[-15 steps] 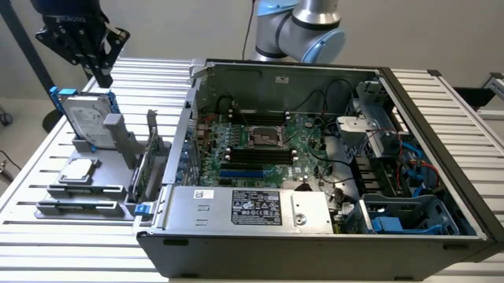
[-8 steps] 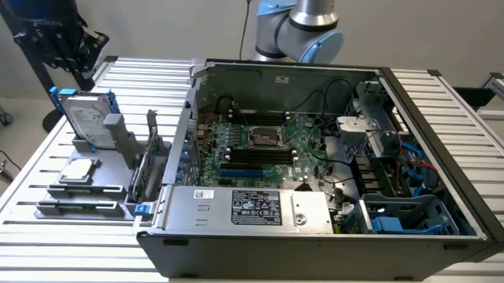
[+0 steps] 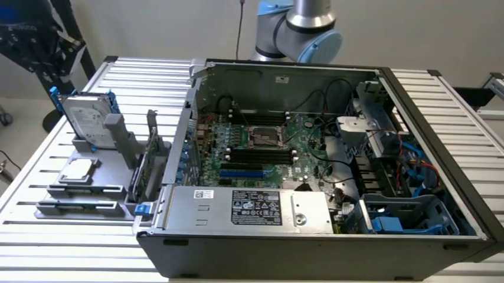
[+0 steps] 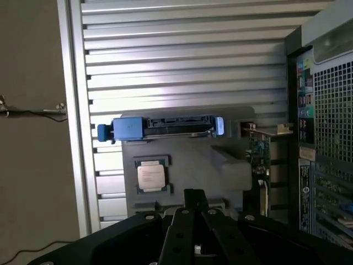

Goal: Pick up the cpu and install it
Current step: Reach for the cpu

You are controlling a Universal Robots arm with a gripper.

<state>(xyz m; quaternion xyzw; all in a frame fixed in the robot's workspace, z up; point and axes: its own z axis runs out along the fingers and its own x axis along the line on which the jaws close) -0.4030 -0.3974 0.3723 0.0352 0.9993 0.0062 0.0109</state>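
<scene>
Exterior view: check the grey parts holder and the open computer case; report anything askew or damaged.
Nothing stands out. The small silvery-grey square cpu lies flat in its recess on the grey parts holder, the silver hard drive with blue brackets stands in its slot, and the dark motherboard socket frame shows no damage.

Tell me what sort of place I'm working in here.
Probably a lab bench set up for computer assembly. An open computer case with its circuit board exposed sits on a slatted metal table, and a grey rack beside it holds a cpu and a hard drive.
</scene>
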